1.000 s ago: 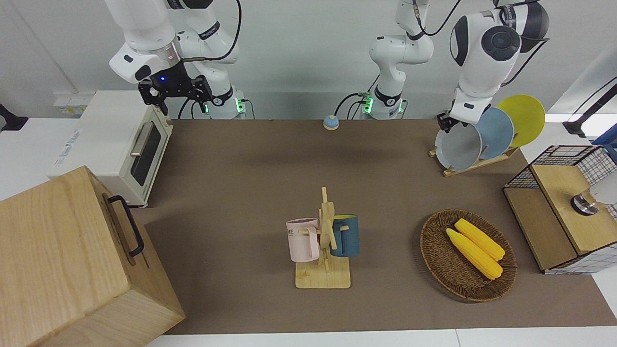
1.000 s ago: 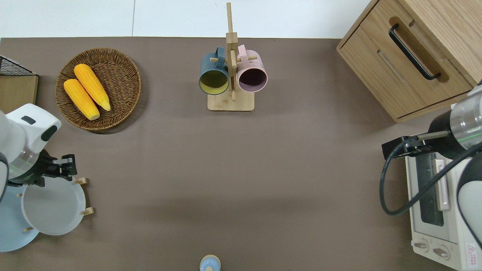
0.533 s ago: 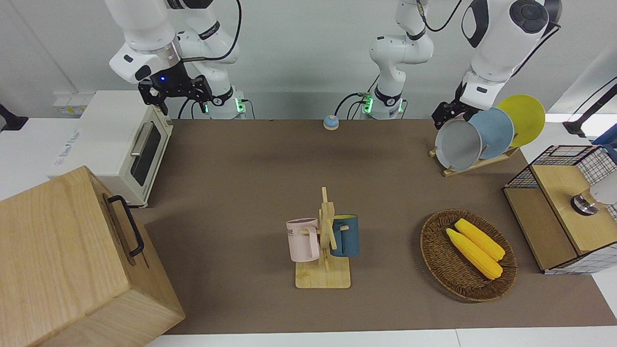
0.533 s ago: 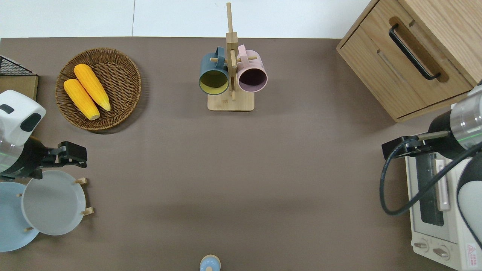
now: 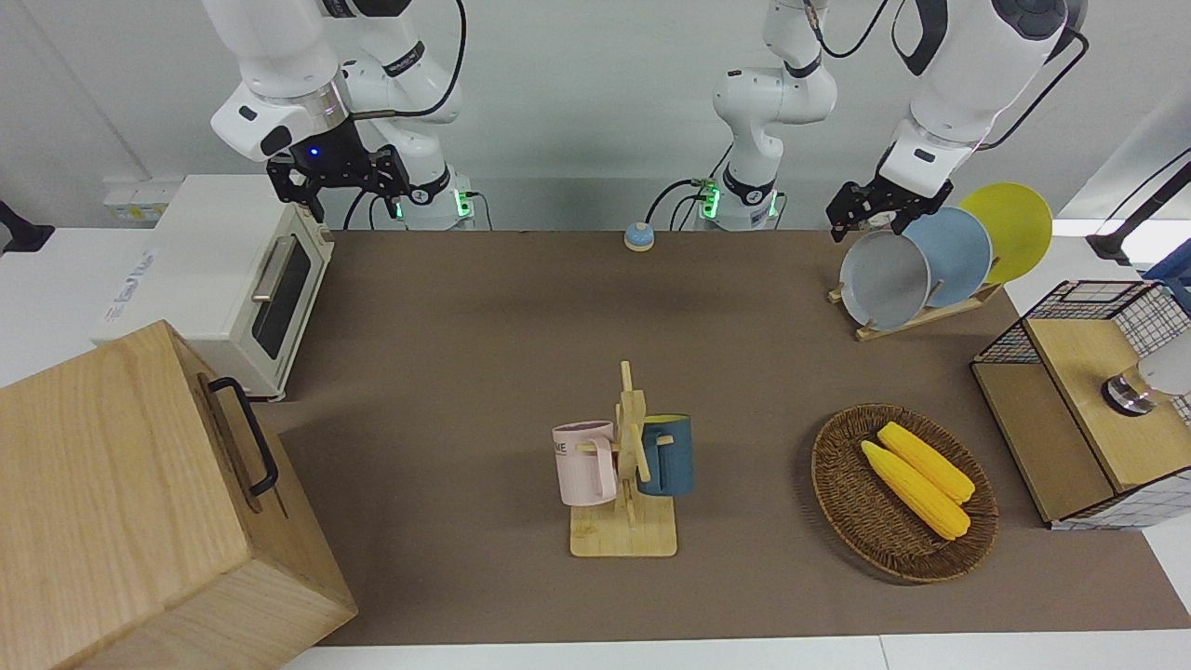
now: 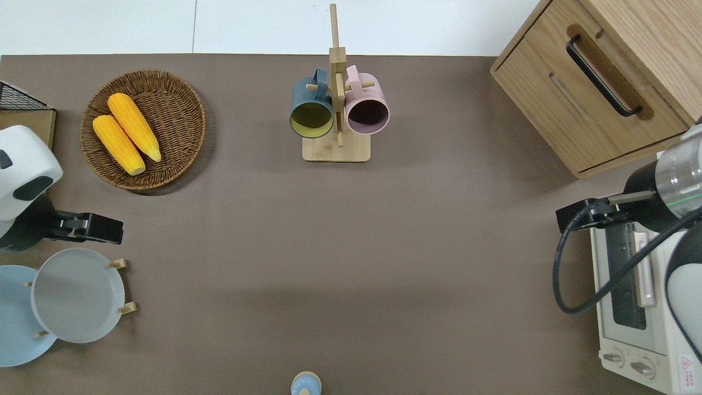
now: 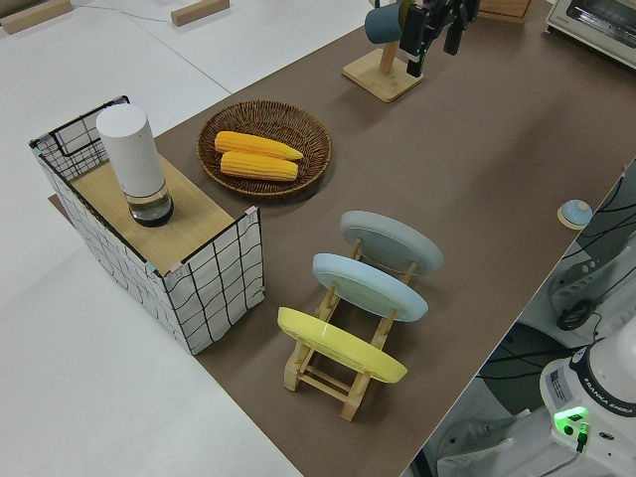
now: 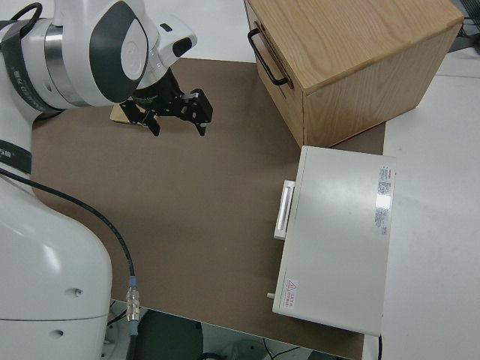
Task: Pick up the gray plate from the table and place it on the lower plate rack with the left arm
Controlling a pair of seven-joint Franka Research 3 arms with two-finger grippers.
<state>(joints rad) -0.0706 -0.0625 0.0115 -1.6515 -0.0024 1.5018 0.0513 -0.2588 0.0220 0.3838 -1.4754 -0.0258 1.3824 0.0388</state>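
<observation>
Gray plate (image 5: 884, 279) leaning in lower plate rack (image 5: 916, 316), end slot, pegs propping it upright, near table (image 5: 484, 354) edge at left arm's end. Left tool (image 5: 879, 212) released, empty, above plate rim. Right arm parked.

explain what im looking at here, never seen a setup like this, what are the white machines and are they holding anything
Those are two white robot arms, each ending in a black two-finger gripper, at a brown table. The four pictures show the same moment: one from across the table, one from straight above, and one from each end.

The left gripper is open and holds nothing. It hangs over bare table just past the gray plate, which leans in the small wooden plate rack with a blue plate and a yellow plate.

The right arm is parked, with its gripper open.

Also on the table: a basket holding two corn cobs, a mug stand with two mugs, a wooden cabinet and a toaster oven.
</observation>
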